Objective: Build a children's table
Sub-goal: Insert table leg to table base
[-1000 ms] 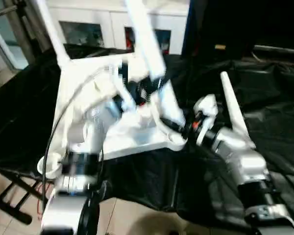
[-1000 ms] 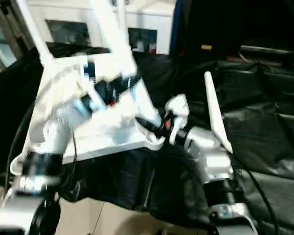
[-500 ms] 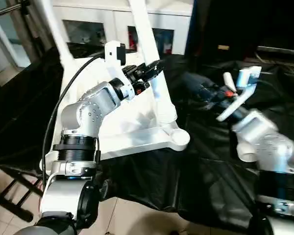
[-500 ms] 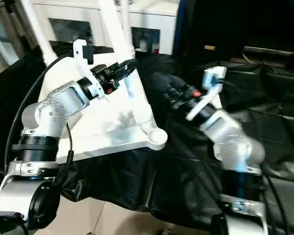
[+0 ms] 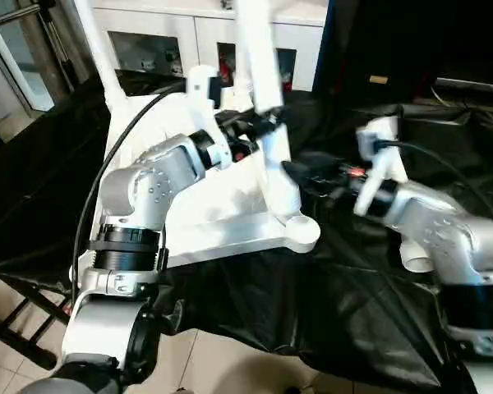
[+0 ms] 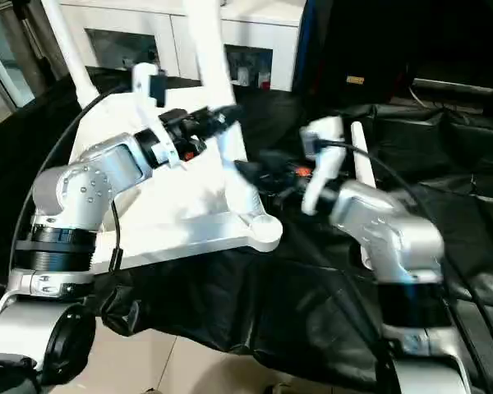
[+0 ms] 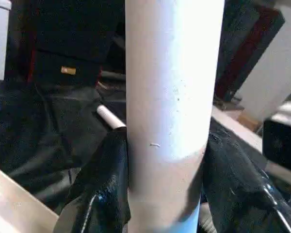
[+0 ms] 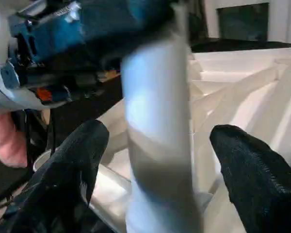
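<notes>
With the left end effector point(image 5: 259, 130) clamping the leg point(image 5: 267, 123) and the right end effector point(image 5: 300, 174) spread at its three o'clock, a crooked push could jam the socket point(image 5: 300, 232).

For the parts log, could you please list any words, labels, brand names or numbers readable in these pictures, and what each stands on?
None can be read.
Small yellowish tag on the dark furniture behind: too small to read.
Table leg, tabletop and white cabinet: no print visible.

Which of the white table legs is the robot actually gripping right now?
The leg standing near the tabletop's front corner: the left hand clamps it. Another stands untouched at the far corner.
</notes>
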{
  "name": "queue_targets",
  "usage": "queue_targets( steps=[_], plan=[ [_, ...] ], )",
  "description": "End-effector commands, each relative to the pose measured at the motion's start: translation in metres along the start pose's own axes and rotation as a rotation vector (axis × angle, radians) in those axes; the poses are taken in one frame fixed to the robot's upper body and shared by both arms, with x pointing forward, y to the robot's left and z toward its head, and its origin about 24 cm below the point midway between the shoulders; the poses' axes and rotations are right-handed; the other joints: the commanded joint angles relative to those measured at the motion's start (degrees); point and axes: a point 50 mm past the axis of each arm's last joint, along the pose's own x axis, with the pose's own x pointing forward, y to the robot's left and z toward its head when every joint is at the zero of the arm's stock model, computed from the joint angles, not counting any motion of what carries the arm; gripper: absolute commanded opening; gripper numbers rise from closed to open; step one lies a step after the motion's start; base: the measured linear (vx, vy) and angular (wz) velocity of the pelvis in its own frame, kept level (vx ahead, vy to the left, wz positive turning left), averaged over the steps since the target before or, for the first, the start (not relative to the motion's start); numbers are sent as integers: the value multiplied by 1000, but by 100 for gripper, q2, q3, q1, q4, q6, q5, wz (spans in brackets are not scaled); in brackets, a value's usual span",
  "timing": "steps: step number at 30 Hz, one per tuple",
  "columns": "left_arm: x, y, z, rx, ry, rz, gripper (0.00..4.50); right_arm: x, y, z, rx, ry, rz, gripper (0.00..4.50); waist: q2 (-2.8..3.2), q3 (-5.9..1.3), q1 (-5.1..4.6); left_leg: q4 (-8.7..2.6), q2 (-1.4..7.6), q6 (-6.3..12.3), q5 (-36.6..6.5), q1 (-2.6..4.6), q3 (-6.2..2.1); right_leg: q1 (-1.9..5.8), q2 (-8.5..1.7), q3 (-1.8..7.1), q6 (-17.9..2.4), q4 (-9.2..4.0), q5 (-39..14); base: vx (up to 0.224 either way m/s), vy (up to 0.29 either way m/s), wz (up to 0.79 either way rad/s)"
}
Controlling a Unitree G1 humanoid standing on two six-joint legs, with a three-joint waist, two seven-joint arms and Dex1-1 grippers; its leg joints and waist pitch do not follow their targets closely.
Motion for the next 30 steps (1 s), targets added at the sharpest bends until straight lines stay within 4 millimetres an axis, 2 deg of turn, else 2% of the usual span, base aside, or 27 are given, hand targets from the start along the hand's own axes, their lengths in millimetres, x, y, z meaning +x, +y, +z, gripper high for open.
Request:
queue_targets(
  steps=[1,3,4,6,8,10,12,15,16,22,23,28,30],
  plan=[
    [0,-6,7,53,9,-26,188,0,0,2,-45,43,-1,382,-120,-444,38,-327,59,661,501,-103,56,531,-247,294,-791,-400,-1181,0,0,0],
    [1,-10,5,81,31,-48,188,4,1,0,-92,92,-7,382,-98,-449,43,-325,71,632,559,-112,42,533,-254,298,-816,-371,-1082,0,0,0],
    [1,-11,5,88,35,-55,188,6,1,-1,-94,100,-10,382,-126,-452,39,-323,70,621,569,-115,41,541,-253,296,-815,-363,-1058,0,0,0],
    [1,-13,4,95,38,-59,188,9,2,-3,-99,119,-14,382,-120,-448,38,-324,65,610,566,-126,42,550,-257,296,-835,-358,-1025,0,0,0],
    [2,-13,4,105,42,-57,188,14,3,-10,-104,159,-25,348,-132,-451,29,-322,61,601,604,-124,43,545,-252,299,-847,-350,-973,0,0,0],
    [2,-13,4,110,43,-57,188,18,3,-13,-96,162,-31,345,-124,-451,25,-322,62,589,557,-119,47,545,-257,301,-852,-357,-1003,0,0,0],
    [2,-13,4,112,44,-59,188,20,2,-14,-94,162,-32,315,-120,-454,29,-323,66,578,562,-122,44,550,-257,304,-879,-346,-955,0,0,0],
    [2,-14,4,120,49,-60,188,21,2,-14,-89,157,-35,296,-117,-456,28,-322,72,586,575,-114,43,548,-256,310,-922,-332,-856,0,0,0],
    [1,-14,3,124,51,-61,188,22,3,-13,-87,151,-36,271,-122,-457,27,-321,69,591,591,-121,43,555,-257,310,-926,-325,-822,0,0,0],
    [1,-14,2,129,60,-69,188,22,4,-12,-84,135,-17,228,-110,-456,27,-321,68,588,546,-116,45,557,-257,310,-935,-331,-844,0,0,0],
    [1,-14,2,127,61,-68,188,22,4,-12,-85,130,-7,218,-79,-455,30,-319,68,581,539,-110,44,552,-256,312,-939,-331,-848,0,0,0],
    [1,-14,0,124,71,-78,188,20,9,-14,-76,111,51,191,-101,-460,26,-318,65,582,506,-115,48,563,-252,312,-958,-331,-804,0,0,0],
    [1,-16,-1,123,88,-104,244,18,13,-13,-77,86,112,189,-103,-464,33,-318,67,604,516,-118,45,568,-252,310,-962,-326,-779,0,0,0]
  ],
)
